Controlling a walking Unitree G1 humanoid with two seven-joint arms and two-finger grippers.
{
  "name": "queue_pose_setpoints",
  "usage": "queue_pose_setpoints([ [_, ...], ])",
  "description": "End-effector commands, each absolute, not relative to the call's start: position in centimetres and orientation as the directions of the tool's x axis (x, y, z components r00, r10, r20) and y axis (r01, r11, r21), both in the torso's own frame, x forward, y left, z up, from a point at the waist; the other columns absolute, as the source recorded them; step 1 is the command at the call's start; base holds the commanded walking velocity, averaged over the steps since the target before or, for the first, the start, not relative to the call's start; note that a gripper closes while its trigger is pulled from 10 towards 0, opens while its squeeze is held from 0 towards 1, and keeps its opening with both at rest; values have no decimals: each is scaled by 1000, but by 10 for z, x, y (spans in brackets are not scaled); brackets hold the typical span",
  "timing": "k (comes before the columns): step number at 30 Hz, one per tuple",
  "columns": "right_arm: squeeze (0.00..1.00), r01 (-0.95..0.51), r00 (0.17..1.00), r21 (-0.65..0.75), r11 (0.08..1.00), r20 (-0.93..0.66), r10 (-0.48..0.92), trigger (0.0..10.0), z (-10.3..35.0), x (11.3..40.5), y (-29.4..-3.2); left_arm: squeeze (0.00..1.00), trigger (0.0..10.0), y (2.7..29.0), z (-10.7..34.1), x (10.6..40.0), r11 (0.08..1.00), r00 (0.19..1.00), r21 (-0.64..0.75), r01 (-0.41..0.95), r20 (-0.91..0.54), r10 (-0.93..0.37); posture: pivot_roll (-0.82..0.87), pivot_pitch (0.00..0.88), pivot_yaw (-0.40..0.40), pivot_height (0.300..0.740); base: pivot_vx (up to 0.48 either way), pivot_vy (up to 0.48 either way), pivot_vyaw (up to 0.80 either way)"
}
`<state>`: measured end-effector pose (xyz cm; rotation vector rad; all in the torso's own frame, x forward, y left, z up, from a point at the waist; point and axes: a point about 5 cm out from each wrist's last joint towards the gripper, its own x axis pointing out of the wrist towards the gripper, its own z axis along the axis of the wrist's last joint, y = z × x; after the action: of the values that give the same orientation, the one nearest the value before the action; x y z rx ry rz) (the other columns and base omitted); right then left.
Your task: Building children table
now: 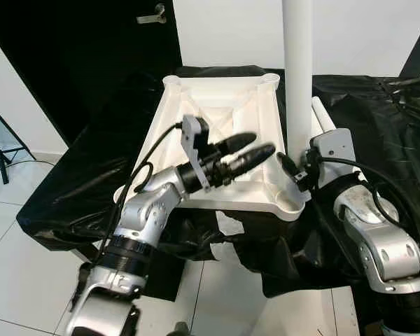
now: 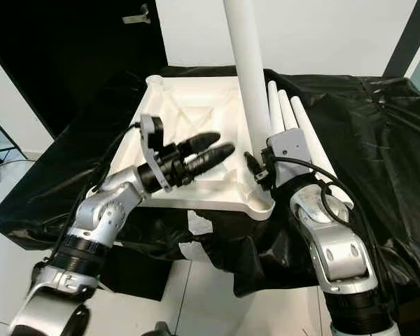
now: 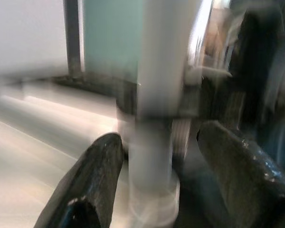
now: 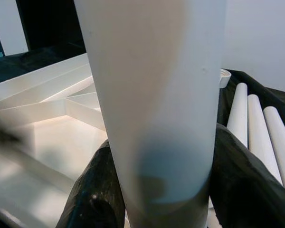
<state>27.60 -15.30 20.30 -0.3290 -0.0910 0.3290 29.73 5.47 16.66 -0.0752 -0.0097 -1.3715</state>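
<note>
Through the head camera you look down on the white tabletop [image 1: 217, 133], lying underside up on a table draped in black cloth [image 1: 77, 182]. Take that tabletop as your landmark. One white leg [image 1: 297, 77] stands upright in its near right corner socket, rising out of frame. Your right gripper [image 1: 288, 168] sits at that corner, at the base of the leg, with its silver arm bent in from the right side. Your left gripper [image 1: 255, 148] hangs over the middle of the tabletop's ribbed underside, its two black fingers [image 1: 232, 143] standing apart and aimed toward the upright leg, holding nothing. In the right eye view, three spare legs [image 2: 287, 112] lie side by side on the cloth just beyond the tabletop's right edge.

In your left wrist view, which is blurred, the two black fingers [image 3: 92, 175] stand apart, released, with the upright leg [image 3: 156, 95] seen past the gap between them and not touched. The leg's foot sits in a round socket on the tabletop [image 3: 42, 156].

In your right wrist view, the upright leg [image 4: 156, 95] rises between the two black fingers [image 4: 95, 190], which press against it on either side: this gripper is clenched on the leg. The tabletop's ribs [image 4: 47, 95] lie behind it, and the spare legs [image 4: 256, 128] rest on the cloth beside that corner.
</note>
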Motion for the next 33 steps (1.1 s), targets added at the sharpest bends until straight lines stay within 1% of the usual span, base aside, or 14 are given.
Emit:
queue_pose_setpoints([
  [1, 0, -316, 937, -318, 894, 44, 347, 10000, 204, 277, -152, 0, 10000, 48, 154, 278, -143, -144, -21, 989, -30, -989, 87, 0, 36, 740, 0, 0, 0],
  [5, 0, -322, 934, -316, 892, 46, 354, 10000, 204, 276, -151, 0, 10000, 45, 149, 279, -136, -137, -19, 990, -58, -989, 84, 0, 34, 740, 0, 0, 0],
  [7, 0, -333, 929, -314, 889, 52, 367, 10000, 206, 275, -150, 0, 10000, 35, 137, 281, -123, -121, 8, 992, -128, -984, 75, 0, 36, 740, 0, 0, 0],
  [10, 0, -336, 928, -314, 888, 54, 370, 10000, 206, 274, -149, 0, 10000, 31, 133, 281, -117, -112, 22, 993, -149, -982, 74, 0, 37, 740, 0, 0, 0],
  [12, 0, -338, 926, -313, 888, 57, 372, 10000, 207, 274, -149, 0, 10000, 24, 132, 286, -74, -66, 46, 996, -145, -987, 69, 0, 41, 740, 0, 0, 0],
  [15, 0, -339, 926, -312, 888, 57, 373, 10000, 207, 273, -149, 0, 10000, 23, 132, 289, -50, -40, 59, 997, -151, -988, 68, 0, 42, 740, 0, 0, 0],
  [18, 0, -348, 922, -308, 886, 57, 382, 10000, 206, 272, -147, 0, 10000, 22, 120, 297, 7, 42, 133, 991, -262, -964, 68, 0, 47, 740, 0, 0, 0],
  [20, 0, -348, 922, -308, 886, 57, 382, 10000, 206, 272, -147, 0, 10000, 22, 120, 297, 7, 42, 133, 991, -262, -964, 68, 0, 47, 740, 0, 0, 0],
  [23, 0, -356, 919, -304, 884, 56, 389, 10000, 205, 272, -146, 0, 10000, 22, 115, 302, 49, 103, 177, 983, -310, -945, 69, 0, 51, 740, 0, 0, 0],
  [25, 0, -356, 919, -304, 884, 56, 389, 10000, 205, 272, -146, 0, 10000, 22, 115, 302, 49, 103, 177, 983, -310, -945, 69, 0, 51, 740, 0, 0, 0],
  [27, 0, -364, 916, -299, 882, 54, 397, 10000, 204, 270, -145, 0, 10000, 22, 112, 307, 79, 146, 207, 975, -333, -932, 69, 0, 54, 740, 0, 0, 0],
  [30, 0, -368, 915, -297, 881, 53, 400, 10000, 203, 270, -144, 0, 10000, 22, 110, 309, 90, 162, 217, 972, -344, -925, 69, 0, 54, 740, 0, 0, 0],
  [32, 0, -372, 914, -294, 881, 51, 403, 10000, 202, 269, -144, 0, 10000, 23, 107, 313, 126, 208, 241, 962, -353, -912, 70, 0, 54, 740, 0, 0, 0],
  [33, 0, -373, 914, -292, 880, 49, 404, 10000, 202, 268, -143, 0, 10000, 22, 110, 315, 144, 220, 239, 960, -329, -919, 70, 0, 52, 740, 0, 0, 0],
])
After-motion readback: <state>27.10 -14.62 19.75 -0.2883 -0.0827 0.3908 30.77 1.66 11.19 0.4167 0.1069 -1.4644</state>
